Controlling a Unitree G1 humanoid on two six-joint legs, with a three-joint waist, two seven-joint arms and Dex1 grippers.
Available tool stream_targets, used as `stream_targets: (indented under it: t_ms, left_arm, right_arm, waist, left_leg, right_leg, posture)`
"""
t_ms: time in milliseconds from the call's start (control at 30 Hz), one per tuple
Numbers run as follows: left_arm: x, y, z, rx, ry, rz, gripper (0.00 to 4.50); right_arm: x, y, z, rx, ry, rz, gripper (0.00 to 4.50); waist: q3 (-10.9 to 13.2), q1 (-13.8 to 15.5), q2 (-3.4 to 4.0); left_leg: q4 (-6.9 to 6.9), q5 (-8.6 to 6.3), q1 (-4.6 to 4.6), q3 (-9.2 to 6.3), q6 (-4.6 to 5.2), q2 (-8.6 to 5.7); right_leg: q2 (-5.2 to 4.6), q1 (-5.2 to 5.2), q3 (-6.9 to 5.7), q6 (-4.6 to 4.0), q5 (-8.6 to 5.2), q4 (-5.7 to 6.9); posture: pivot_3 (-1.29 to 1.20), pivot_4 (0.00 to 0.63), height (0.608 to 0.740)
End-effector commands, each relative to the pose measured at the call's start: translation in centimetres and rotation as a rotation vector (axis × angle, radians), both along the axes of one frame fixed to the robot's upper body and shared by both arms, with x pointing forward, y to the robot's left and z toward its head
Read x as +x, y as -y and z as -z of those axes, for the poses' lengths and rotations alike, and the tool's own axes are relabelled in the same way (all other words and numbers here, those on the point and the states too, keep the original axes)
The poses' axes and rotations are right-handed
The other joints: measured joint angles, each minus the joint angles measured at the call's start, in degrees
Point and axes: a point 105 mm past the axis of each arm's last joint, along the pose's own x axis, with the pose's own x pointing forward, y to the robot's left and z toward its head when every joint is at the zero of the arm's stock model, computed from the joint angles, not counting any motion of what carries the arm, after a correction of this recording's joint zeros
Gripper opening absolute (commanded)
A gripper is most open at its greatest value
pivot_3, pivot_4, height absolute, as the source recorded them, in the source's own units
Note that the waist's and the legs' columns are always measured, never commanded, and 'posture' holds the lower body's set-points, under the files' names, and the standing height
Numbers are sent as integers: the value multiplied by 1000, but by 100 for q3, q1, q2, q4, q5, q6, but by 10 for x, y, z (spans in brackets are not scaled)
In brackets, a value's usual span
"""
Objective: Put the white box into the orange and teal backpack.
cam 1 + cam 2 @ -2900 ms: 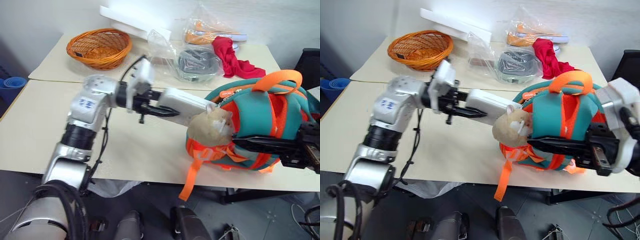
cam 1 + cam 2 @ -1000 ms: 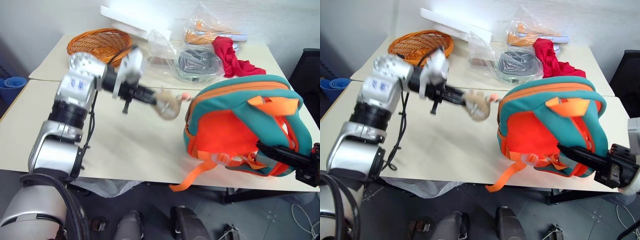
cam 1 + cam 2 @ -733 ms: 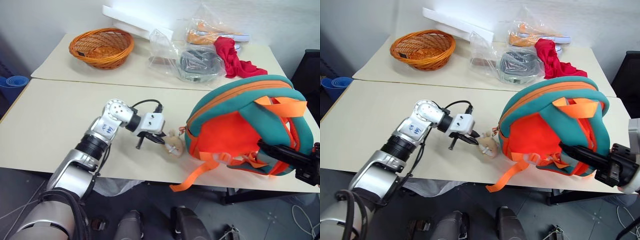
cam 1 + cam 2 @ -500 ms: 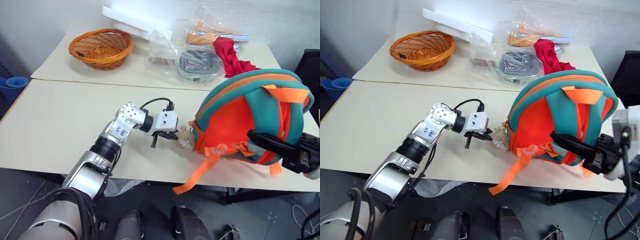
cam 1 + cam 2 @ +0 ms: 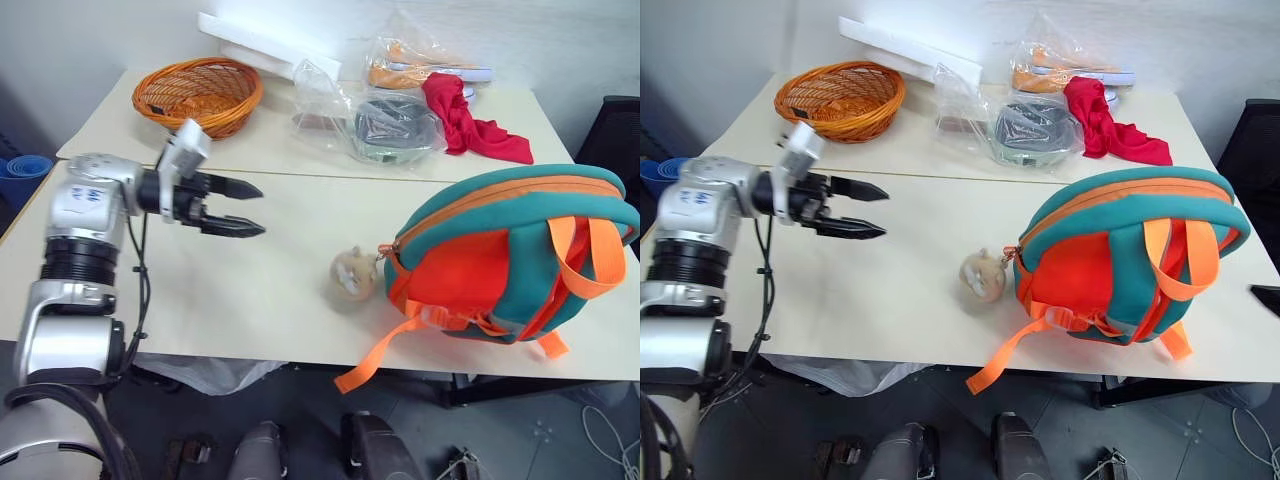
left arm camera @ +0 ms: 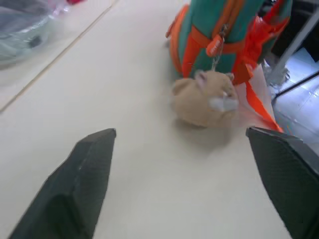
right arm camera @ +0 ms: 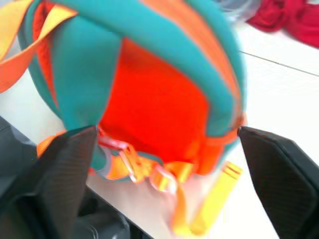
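The orange and teal backpack (image 5: 500,255) rests on the near table at the right, with orange straps looped over its right side. Its tan hamster charm (image 5: 350,272) lies on the table just left of it. My left gripper (image 5: 250,210) hovers open and empty well to the left of the charm, pointing toward it. In the left wrist view its fingers (image 6: 87,172) stand wide apart with the charm (image 6: 205,97) beyond them. My right gripper (image 7: 168,132) is open and apart from the backpack (image 7: 154,94), which fills the space ahead of it. The white box is out of view.
On the far table stand an orange wicker basket (image 5: 198,92), a long white foam slab (image 5: 265,45), clear plastic bags (image 5: 385,115) and a red cloth (image 5: 470,120). A seam (image 5: 300,172) divides the two tables. An orange strap (image 5: 370,360) hangs over the front edge.
My left gripper let go of the hamster charm, opened and drew back to the left. My right gripper released the backpack and pulled away right; the backpack settled on the table.
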Motion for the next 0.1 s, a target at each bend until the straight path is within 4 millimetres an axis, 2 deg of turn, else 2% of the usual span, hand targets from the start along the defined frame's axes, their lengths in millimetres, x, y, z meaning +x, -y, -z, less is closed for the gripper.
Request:
stream_targets:
  t_ms: [33, 100]
  left_arm:
    - [-9, -8, -23, -47, 80, -18, 4468]
    - [-4, -3, -15, -46, 96, -71, 4468]
  right_arm:
    - [-2, 19, -9, -27, 68, 61, 4486]
    - [6, 21, 4, -4, 70, 87, 4486]
  waist:
    - [0, 0, -1]
    - [0, 0, -1]
  left_leg:
    - [0, 0, -1, -1, 0, 1]
    - [1, 0, 1, 2, -1, -2]
  right_leg:
    - [-1, 0, -1, 0, 0, -1]
    - [-8, 0, 1, 0, 0, 2]
  posture:
    - [0, 150, 740]
    - [0, 150, 740]
